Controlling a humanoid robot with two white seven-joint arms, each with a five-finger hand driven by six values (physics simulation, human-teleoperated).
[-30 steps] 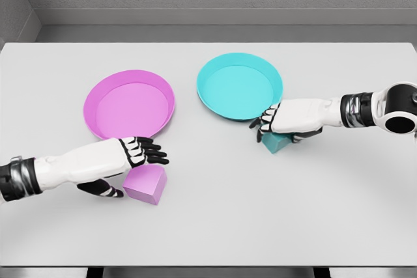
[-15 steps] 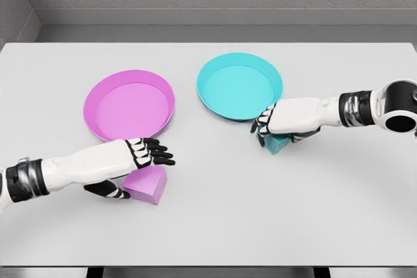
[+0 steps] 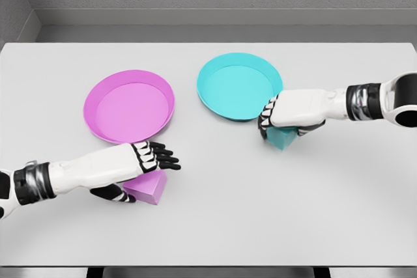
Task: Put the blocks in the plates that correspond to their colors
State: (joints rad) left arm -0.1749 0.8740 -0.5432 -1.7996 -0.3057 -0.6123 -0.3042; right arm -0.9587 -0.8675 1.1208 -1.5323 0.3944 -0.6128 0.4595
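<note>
The pink block (image 3: 149, 188) is being covered by the spread left hand (image 3: 144, 164) (no grip), so it risks being nudged away; the teal block (image 3: 283, 138) is being pinched by the right hand (image 3: 281, 116) beside the teal plate (image 3: 215, 99)

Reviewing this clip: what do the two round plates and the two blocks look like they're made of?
Simulator render, so only appearance. The round pink plate and round cyan plate look like smooth matte plastic: uniform colour, thin raised rims, no strong highlights. The pink cube block and cyan cube block look like solid matte plastic or painted wood: flat faces, crisp edges, no grain visible. Both are partly covered by the hands.
</note>
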